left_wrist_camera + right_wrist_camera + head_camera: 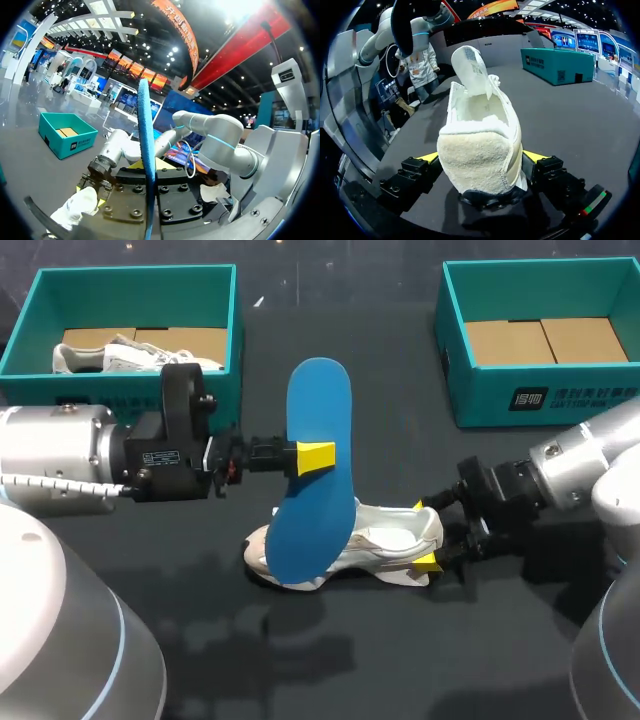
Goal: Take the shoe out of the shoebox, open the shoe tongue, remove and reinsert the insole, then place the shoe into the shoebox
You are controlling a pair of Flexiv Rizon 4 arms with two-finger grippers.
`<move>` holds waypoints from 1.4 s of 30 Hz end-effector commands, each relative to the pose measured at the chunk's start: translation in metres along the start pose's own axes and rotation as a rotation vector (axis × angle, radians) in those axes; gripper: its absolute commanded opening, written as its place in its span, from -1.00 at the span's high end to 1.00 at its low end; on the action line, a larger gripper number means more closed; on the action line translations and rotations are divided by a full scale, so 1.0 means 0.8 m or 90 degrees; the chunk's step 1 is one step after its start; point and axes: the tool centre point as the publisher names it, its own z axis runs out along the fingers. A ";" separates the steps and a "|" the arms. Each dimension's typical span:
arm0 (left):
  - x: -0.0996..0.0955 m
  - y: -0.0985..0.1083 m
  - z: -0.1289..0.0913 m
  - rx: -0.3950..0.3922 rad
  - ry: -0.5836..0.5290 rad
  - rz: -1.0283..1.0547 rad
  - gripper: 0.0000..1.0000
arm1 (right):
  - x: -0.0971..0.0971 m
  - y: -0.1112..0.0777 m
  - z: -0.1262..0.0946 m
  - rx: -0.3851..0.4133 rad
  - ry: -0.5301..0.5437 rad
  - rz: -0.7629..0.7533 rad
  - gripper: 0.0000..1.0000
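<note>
The left gripper [316, 457] comes in from the left side and is clamped on the blue insole [318, 420], one yellow tip on each face. The insole stands almost upright above the table [450, 660], its lower end hanging down in front of the toe end of the shoe [385, 535]. In the left wrist view the insole [145, 125] shows edge-on, a thin blue strip running up between the two fingers of the left gripper [148, 166].

The white shoe lies on the dark table near the middle, toe toward the left arm and heel toward the right arm. The right gripper [424, 536] grasps it at the heel, one yellow tip against each side. In the right wrist view the padded heel of the shoe [482, 155] fills the space between the fingers of the right gripper [480, 167], both pressed against it, and the tongue [470, 67] stands pulled up and forward, leaving the mouth of the shoe open. From the left wrist view the shoe [75, 210] shows low beside the insole, with the right gripper [94, 181] at its heel.

Two teal shoeboxes stand at the far side of the table, well apart. The left shoebox [40, 300] holds a second white shoe [120, 355] lying on its cardboard floor. The right shoebox [540, 400] shows only its cardboard floor. Both shoeboxes are well away from the shoe on the table
</note>
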 end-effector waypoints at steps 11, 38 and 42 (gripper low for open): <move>0.007 0.000 0.001 0.003 -0.007 0.000 1.00 | 0.023 0.018 -0.028 0.283 0.011 0.052 -1.00; 0.007 0.000 0.001 0.003 -0.007 0.000 1.00 | 0.035 0.055 -0.046 0.468 -0.086 0.070 -1.00; 0.007 0.000 0.001 0.003 -0.007 0.000 1.00 | 0.033 0.059 -0.047 0.477 -0.083 0.070 -1.00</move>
